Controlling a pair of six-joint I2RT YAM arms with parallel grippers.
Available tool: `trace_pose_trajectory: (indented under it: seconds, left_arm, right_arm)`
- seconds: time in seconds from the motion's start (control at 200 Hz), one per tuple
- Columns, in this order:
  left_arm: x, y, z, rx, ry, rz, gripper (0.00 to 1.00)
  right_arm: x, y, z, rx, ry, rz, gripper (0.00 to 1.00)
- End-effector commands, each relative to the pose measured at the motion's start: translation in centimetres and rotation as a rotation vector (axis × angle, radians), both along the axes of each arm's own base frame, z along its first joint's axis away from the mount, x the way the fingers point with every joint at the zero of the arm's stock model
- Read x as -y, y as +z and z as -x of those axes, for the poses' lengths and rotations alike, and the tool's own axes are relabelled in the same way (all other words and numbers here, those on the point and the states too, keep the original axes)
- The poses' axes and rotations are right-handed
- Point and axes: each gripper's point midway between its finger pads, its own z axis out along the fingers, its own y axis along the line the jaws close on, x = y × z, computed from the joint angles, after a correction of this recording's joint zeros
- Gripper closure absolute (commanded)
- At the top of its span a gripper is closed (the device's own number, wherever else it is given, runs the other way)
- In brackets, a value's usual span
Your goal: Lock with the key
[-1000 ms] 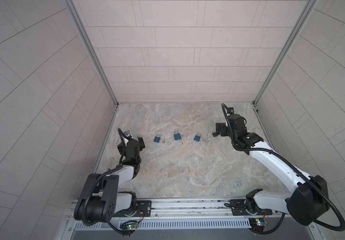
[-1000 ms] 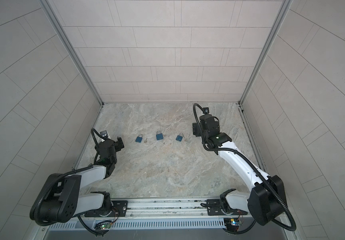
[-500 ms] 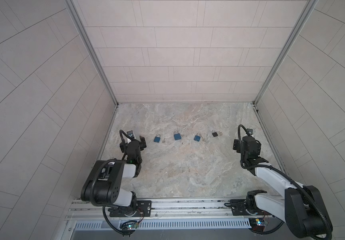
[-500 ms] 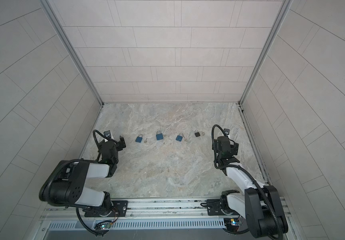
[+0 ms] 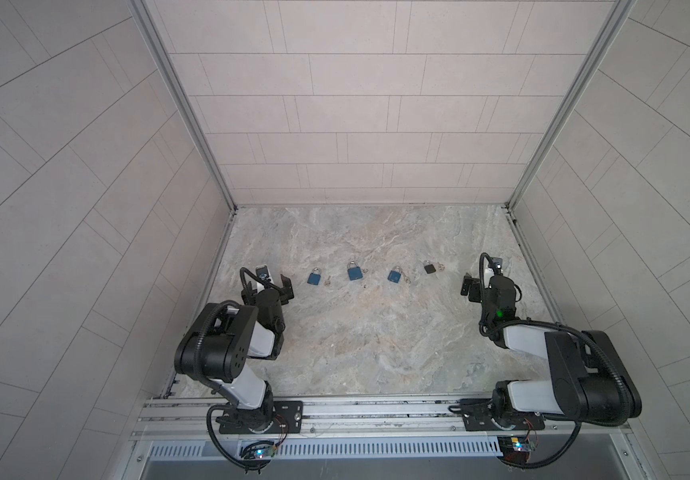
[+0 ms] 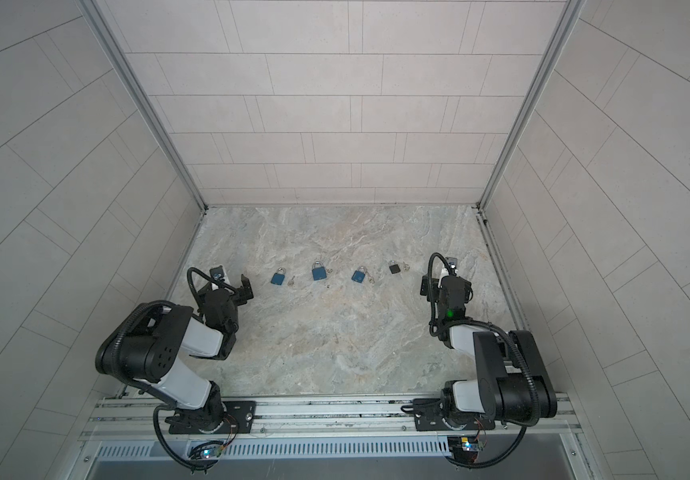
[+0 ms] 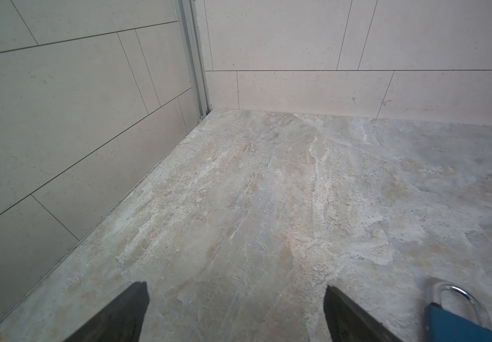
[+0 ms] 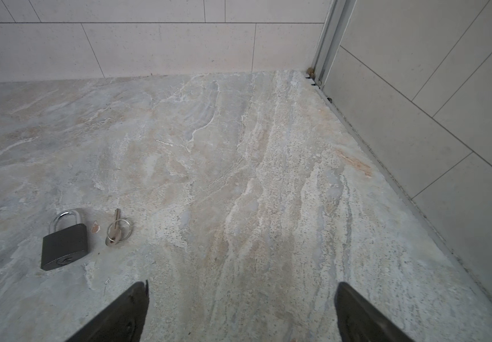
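Three blue padlocks lie in a row on the stone table: one (image 5: 314, 276), a second (image 5: 355, 272) and a third (image 5: 395, 275), each with a small key beside it. To their right lies a black padlock (image 5: 429, 268) (image 8: 64, 245), shackle seated, with its key (image 8: 117, 226) on a ring just beside it. My left gripper (image 5: 270, 286) (image 7: 236, 296) stands open and empty, low over the table just left of the first blue padlock (image 7: 458, 322). My right gripper (image 5: 485, 282) (image 8: 242, 293) is open and empty, a short way right of the black padlock.
Tiled walls close in the table on the left (image 7: 61, 133), back (image 5: 356, 178) and right (image 8: 446, 118). Both arms are folded back toward the front rail (image 5: 376, 411). Bare stone (image 5: 368, 340) stretches between the arms in front of the padlocks.
My right arm has pulled back from over the black padlock toward the front right, leaving that padlock and its key lying uncovered. The left arm folded back a little.
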Motion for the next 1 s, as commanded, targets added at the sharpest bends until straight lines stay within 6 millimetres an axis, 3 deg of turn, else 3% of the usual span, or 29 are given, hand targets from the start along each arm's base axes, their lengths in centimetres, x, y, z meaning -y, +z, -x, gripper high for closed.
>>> trace_pose_trajectory:
  seconds: [0.0,0.09,0.175,0.24,0.305,0.395,0.996]
  left_arm:
    - [-0.1,1.0,-0.6,0.028,0.013,-0.014,0.0]
    - [-0.4,0.9,-0.7,0.014,0.029,-0.015,0.0]
    - [-0.9,0.8,-0.9,-0.006,0.066,-0.015,0.0]
    - [-1.0,0.8,-1.0,-0.012,0.074,-0.012,0.0]
    - [-0.9,0.2,-1.1,-0.049,0.066,-0.018,0.0]
    - [-0.9,0.4,-2.7,-0.099,0.082,-0.017,0.0]
    - [-0.6,0.3,-3.0,-0.103,0.058,-0.014,0.0]
  right_arm:
    - [-1.2,-0.1,-1.6,0.014,0.066,0.04,0.0]
    - [-2.4,0.0,-3.3,0.034,0.142,0.068,0.0]
    - [-2.1,-0.7,-2.8,-0.07,0.118,0.044,0.0]
    - [-2.4,-0.2,-3.1,-0.002,0.148,0.073,0.0]
    - [-2.2,-0.2,-3.1,-0.039,0.127,0.05,0.0]
    - [-2.4,-0.2,-3.1,-0.025,0.138,0.062,0.0]
    - [-2.1,-1.0,-3.8,-0.091,0.105,0.062,0.0]
